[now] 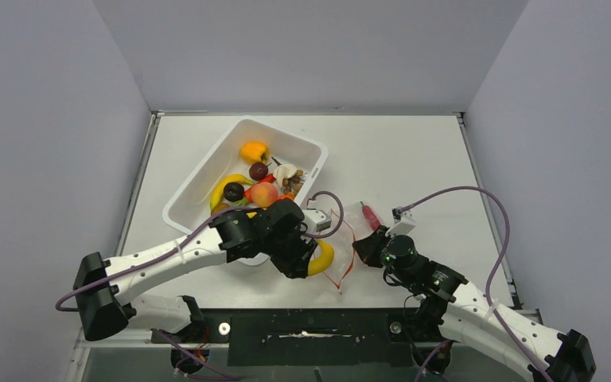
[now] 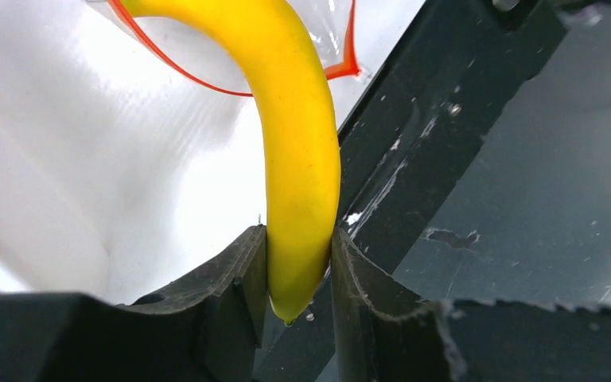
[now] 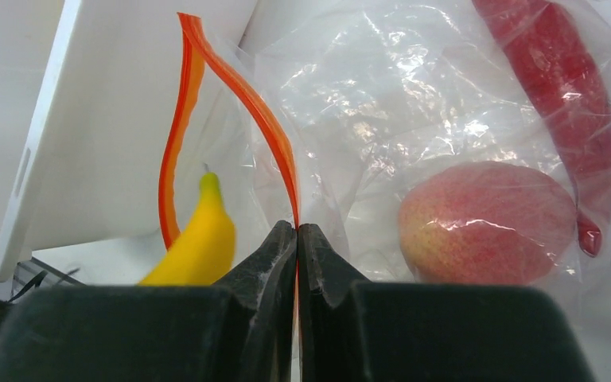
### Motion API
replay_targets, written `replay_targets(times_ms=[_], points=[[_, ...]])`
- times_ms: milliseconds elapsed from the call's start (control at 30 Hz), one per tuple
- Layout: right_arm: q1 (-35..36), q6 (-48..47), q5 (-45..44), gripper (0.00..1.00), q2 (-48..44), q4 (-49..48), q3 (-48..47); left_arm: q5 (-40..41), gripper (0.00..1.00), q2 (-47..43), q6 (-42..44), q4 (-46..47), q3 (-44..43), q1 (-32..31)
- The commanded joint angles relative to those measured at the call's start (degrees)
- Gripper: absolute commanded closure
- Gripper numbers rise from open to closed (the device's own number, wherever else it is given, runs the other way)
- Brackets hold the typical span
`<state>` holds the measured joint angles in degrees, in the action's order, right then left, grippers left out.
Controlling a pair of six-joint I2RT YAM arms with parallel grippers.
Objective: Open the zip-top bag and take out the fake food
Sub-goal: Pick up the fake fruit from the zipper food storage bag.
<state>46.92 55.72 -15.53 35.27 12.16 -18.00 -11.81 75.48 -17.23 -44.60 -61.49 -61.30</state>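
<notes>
The zip-top bag [image 1: 356, 227] lies near the table's front edge, its mouth gaping as a red-orange zip loop [image 3: 177, 135]. My right gripper [image 3: 297, 231] is shut on one side of that zip strip; it shows from above too, the right gripper [image 1: 366, 247]. Inside the bag [image 3: 366, 103] lie a peach [image 3: 485, 223] and a red chili [image 3: 565, 103]. My left gripper [image 2: 298, 239] is shut on the tip of a yellow banana [image 2: 302, 151], whose far end reaches into the bag's mouth [image 2: 342, 68]. From above, the banana [image 1: 323, 259] sits beside the left gripper [image 1: 302, 261].
A white tub [image 1: 282, 131] stands behind the left arm, holding a peach [image 1: 264, 193], dark plums [image 1: 234, 191] and other toy fruit. Its wall [image 3: 87, 119] rises close to the bag's left. The table's dark front edge [image 2: 445, 119] runs in front of the banana.
</notes>
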Motion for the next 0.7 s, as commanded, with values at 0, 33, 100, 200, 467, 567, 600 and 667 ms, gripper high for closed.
replay_targets(times_ms=[0,33,100,200,467,567,600,667], points=[[-0.2,1.1,-2.8,1.00,-0.2,0.0,-0.2,0.5,1.00,-6.8,1.3,3.5,-3.8,1.5],[-0.2,1.0,-2.8,1.00,0.0,-0.1,-0.3,0.7,1.00,-7.7,1.2,3.9,-3.8,2.0],[-0.3,0.9,-2.6,1.00,0.2,-0.3,-0.4,2.0,1.00,-9.9,1.0,4.7,-3.5,3.2],[-0.4,1.2,-2.7,0.99,0.3,0.2,-0.7,4.9,1.00,-13.5,0.3,6.3,-2.5,5.1],[-0.6,1.3,-2.8,0.99,-0.7,0.9,-0.7,18.5,1.00,-20.9,-2.7,10.7,1.7,10.0],[-0.7,1.4,-2.3,0.99,-0.4,1.1,-0.9,17.8,1.00,-21.3,-2.5,12.1,2.5,12.1],[-0.7,1.4,-2.2,0.99,-0.3,1.2,-1.0,16.9,1.00,-21.1,-2.3,12.6,2.6,12.7],[-0.7,1.3,-2.0,0.99,-0.1,1.3,-1.2,12.1,1.00,-20.4,-1.2,13.8,2.6,13.7]])
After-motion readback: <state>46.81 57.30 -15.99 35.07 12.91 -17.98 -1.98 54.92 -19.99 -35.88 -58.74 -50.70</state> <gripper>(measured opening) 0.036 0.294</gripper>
